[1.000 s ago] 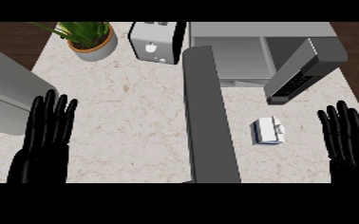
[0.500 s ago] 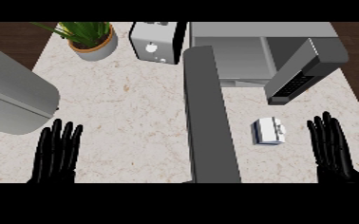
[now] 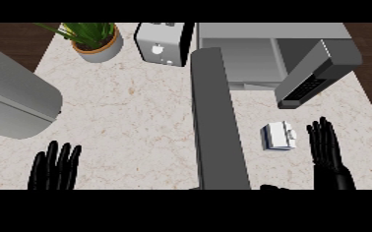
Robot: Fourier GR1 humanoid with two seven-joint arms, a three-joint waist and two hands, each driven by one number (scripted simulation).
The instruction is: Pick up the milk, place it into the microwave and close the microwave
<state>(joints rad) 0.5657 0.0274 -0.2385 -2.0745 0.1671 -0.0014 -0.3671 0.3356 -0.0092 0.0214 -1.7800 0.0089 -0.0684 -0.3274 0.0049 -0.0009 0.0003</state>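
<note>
The milk [image 3: 279, 136] is a small white carton lying on the marble counter [image 3: 138, 113], to the right of a long grey bar. The microwave [image 3: 251, 54] stands at the back right with its door [image 3: 317, 73], the long grey bar, swung open toward the front. My right hand [image 3: 328, 157] is open, fingers straight, just right of the milk and not touching it. My left hand [image 3: 55, 167] is open at the lower left, far from the milk.
The microwave's long grey door [image 3: 215, 123] runs down the middle of the counter. A white toaster [image 3: 163, 43] and a potted plant [image 3: 93, 40] stand at the back. A big grey rounded shape [image 3: 22, 103] juts in from the left edge.
Both hands have sunk toward the lower edge of the view. The right hand has drawn closer to the milk. The grey shape at the left has stayed about the same size.
</note>
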